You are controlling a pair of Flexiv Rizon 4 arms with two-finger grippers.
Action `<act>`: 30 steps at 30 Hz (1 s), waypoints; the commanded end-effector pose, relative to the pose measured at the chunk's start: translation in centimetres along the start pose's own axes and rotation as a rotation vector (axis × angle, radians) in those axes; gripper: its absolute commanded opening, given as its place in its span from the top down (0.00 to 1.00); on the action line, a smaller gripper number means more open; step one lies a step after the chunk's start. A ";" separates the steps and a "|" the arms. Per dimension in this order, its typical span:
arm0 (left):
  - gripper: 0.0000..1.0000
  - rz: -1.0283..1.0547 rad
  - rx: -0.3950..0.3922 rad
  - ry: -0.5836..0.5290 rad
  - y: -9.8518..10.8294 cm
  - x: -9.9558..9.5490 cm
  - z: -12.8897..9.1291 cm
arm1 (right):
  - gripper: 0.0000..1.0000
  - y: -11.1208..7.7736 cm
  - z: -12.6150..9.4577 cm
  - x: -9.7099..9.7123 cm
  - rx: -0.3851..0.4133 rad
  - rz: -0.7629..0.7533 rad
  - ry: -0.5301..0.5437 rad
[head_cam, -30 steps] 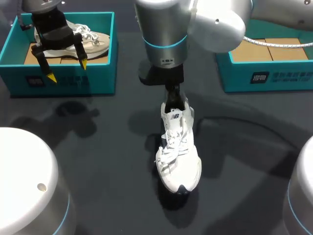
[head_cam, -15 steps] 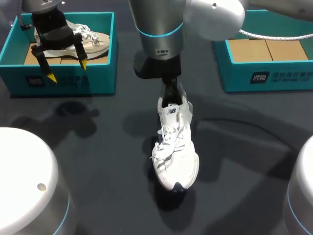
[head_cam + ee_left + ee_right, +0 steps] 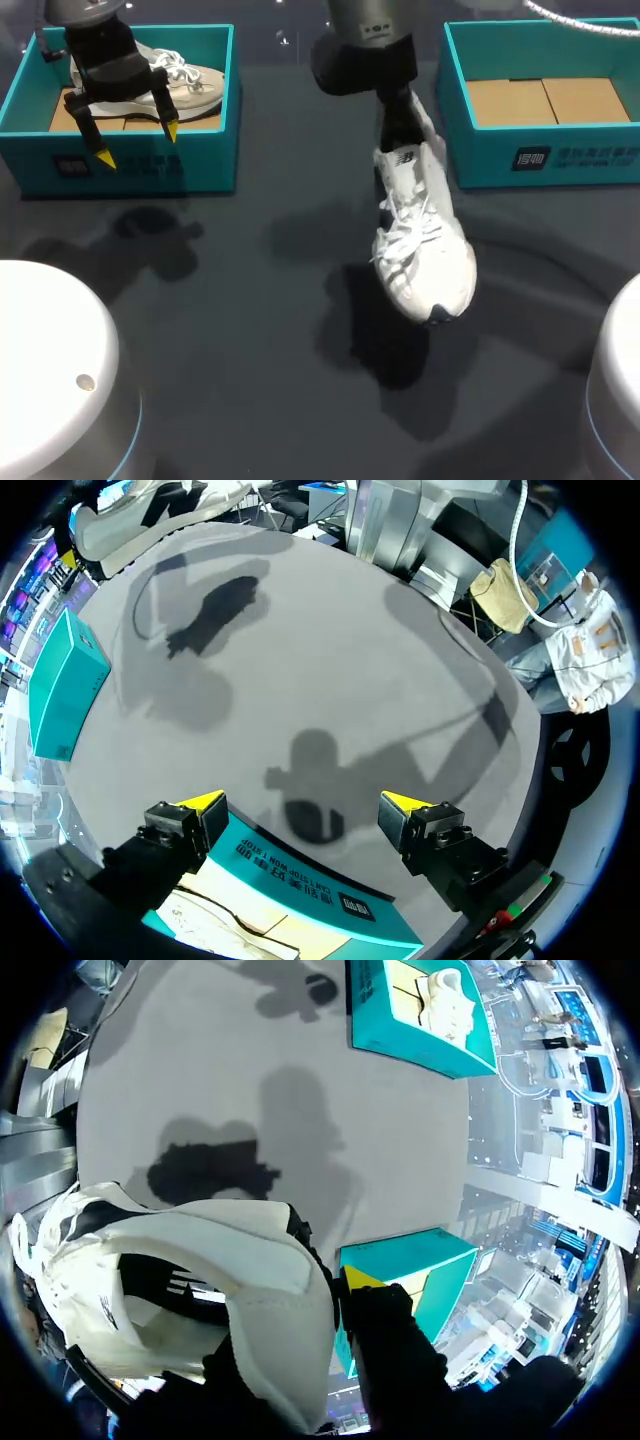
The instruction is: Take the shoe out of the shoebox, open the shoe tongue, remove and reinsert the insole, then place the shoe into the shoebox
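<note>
White shoe: a white shoe (image 3: 418, 235) hangs clear of the table in the upper middle of the head view, heel up and toe tipped toward the lower right.
Look of the shoe: smooth white upper, thick rounded sole, a dark patch at the toe, and loose white laces (image 3: 402, 240) spilling over the front. The right wrist view shows a padded, curved heel collar and a dark opening.
Right gripper: the right gripper (image 3: 400, 130) holds the white shoe by the heel collar. In its wrist view one yellow tip (image 3: 362, 1278) presses the outside of the collar, while the other finger is hidden inside.
Left gripper: the left gripper (image 3: 138, 144) hangs at upper left with its fingers spread wide and nothing between them, above the front wall of the left shoebox (image 3: 205, 160).
Left shoebox: teal card with straight walls, holding a beige shoe (image 3: 190, 85) with pale laces.
Right shoebox: the right shoebox (image 3: 540, 150) sits at upper right, also teal, lined with flat brown cardboard (image 3: 540, 100).
Table: a matte, dark grey table (image 3: 220, 330), with the white shoe's shadow (image 3: 390, 345) lying under and left of it.
In the way: the right arm's dark wrist covers the heel in the head view.
</note>
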State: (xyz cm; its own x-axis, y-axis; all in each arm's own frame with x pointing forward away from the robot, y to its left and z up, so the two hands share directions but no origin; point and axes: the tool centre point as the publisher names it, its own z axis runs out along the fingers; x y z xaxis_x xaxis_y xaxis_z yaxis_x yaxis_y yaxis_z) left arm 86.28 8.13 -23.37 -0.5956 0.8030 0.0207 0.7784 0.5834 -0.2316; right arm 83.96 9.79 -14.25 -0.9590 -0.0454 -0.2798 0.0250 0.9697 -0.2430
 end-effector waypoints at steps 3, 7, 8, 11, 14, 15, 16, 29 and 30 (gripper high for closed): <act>0.00 0.000 -0.003 -0.001 0.0 0.1 0.0 | 1.00 -8.7 0.5 -3.0 -0.001 -0.026 0.011; 0.00 0.000 -0.003 -0.001 0.0 0.1 0.0 | 1.00 -12.8 1.7 -5.1 -0.002 -0.037 0.001; 0.00 0.000 -0.003 -0.001 0.0 0.1 0.0 | 1.00 -13.7 1.9 -5.6 -0.001 -0.036 0.001; 0.00 0.000 -0.003 -0.001 0.0 0.1 0.0 | 1.00 -16.4 2.5 -7.0 -0.003 -0.047 -0.004; 0.00 0.000 -0.003 -0.001 0.0 0.1 0.0 | 1.00 -19.2 3.2 -8.2 -0.009 -0.058 -0.009; 0.00 0.000 -0.003 -0.001 0.0 0.1 0.0 | 1.00 -20.2 3.5 -8.6 -0.019 -0.063 -0.014; 0.00 0.000 -0.003 -0.001 0.0 0.1 0.0 | 1.00 -21.1 3.8 -8.9 -0.024 -0.066 -0.015; 0.00 0.000 -0.003 -0.001 0.0 0.1 0.0 | 1.00 -28.0 7.1 -12.5 -0.060 -0.063 -0.039; 0.00 0.000 -0.003 -0.001 0.0 0.1 0.0 | 1.00 -28.0 7.1 -12.5 -0.060 -0.063 -0.039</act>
State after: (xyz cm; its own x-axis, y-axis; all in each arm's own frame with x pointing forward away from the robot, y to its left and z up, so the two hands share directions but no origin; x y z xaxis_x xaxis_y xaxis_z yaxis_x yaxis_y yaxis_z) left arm 86.28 8.13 -23.37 -0.5956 0.8030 0.0207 0.7785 0.5834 -0.2316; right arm 97.69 -17.32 -10.99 -0.9490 -0.1115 -0.2948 -0.0284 0.9617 -0.2725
